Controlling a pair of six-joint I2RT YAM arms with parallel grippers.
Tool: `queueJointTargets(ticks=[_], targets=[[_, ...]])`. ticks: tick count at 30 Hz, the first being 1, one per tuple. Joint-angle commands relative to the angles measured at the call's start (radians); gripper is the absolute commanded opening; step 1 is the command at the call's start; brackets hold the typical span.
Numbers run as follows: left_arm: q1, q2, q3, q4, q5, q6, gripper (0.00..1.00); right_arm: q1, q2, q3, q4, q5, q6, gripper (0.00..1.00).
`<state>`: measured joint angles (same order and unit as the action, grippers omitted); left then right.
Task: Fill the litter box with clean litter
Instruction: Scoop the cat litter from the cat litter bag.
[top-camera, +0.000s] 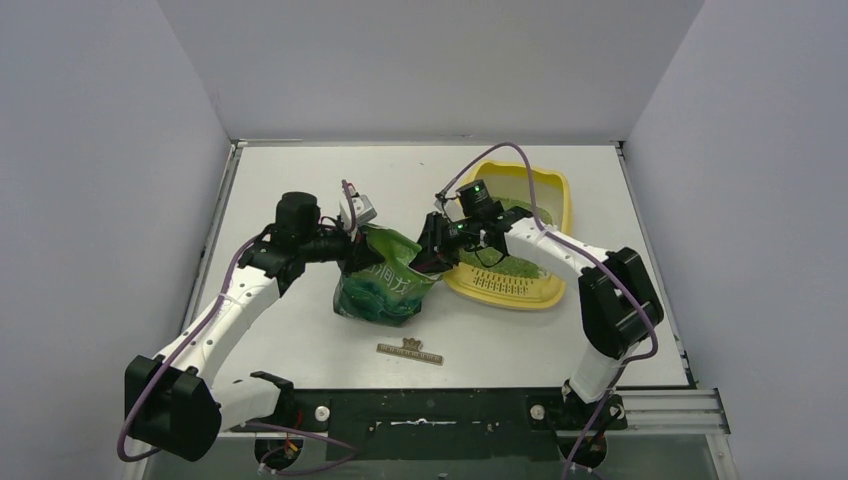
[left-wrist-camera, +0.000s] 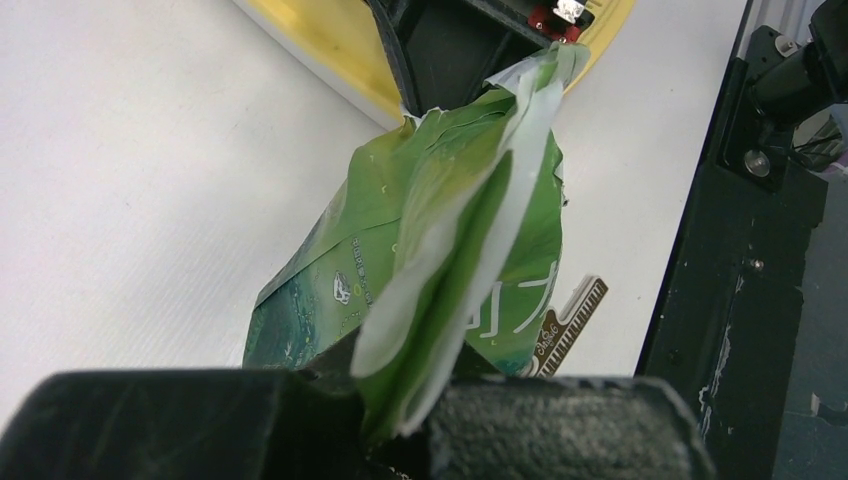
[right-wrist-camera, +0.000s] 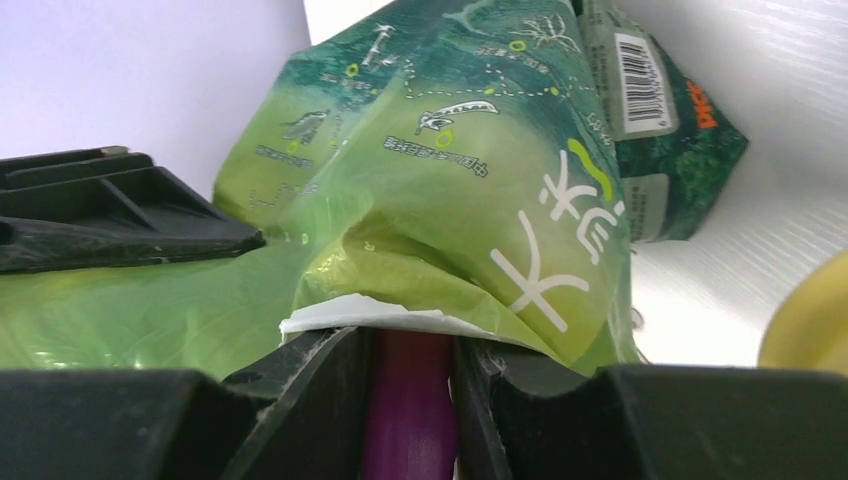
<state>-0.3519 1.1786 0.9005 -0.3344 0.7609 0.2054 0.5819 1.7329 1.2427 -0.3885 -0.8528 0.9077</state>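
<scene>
The pale yellow litter box (top-camera: 555, 185) lies at the back right with light-green litter (top-camera: 520, 265) inside. A glossy green bag (top-camera: 385, 285) stands left of it. My left gripper (top-camera: 352, 243) is shut on the bag's torn top edge (left-wrist-camera: 440, 300). My right gripper (top-camera: 432, 252) is shut on the magenta scoop's handle (right-wrist-camera: 408, 400). The scoop goes under the bag's torn rim (right-wrist-camera: 400, 318), and its head is hidden inside the bag. The bag (right-wrist-camera: 450, 190) fills the right wrist view. A corner of the litter box (right-wrist-camera: 810, 320) shows at the right there.
A small brown comb-like clip (top-camera: 409, 351) lies on the white table in front of the bag; it also shows in the left wrist view (left-wrist-camera: 572, 322). The black front rail (top-camera: 430, 410) runs along the near edge. Grey walls enclose the table.
</scene>
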Motion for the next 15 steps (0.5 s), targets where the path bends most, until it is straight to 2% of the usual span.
queueJointTargets(ticks=[1, 11, 15], targets=[[-0.015, -0.004, 0.047, -0.025, 0.049, 0.011, 0.00, -0.020, -0.074, -0.038, 0.318, -0.082, 0.136, 0.00], [-0.016, -0.010, 0.030, 0.017, 0.093, -0.004, 0.00, -0.062, -0.120, -0.107, 0.449, -0.127, 0.203, 0.00], [-0.014, -0.027, 0.022, 0.038, 0.060, -0.014, 0.20, -0.067, -0.137, -0.101, 0.340, -0.099, 0.127, 0.00]])
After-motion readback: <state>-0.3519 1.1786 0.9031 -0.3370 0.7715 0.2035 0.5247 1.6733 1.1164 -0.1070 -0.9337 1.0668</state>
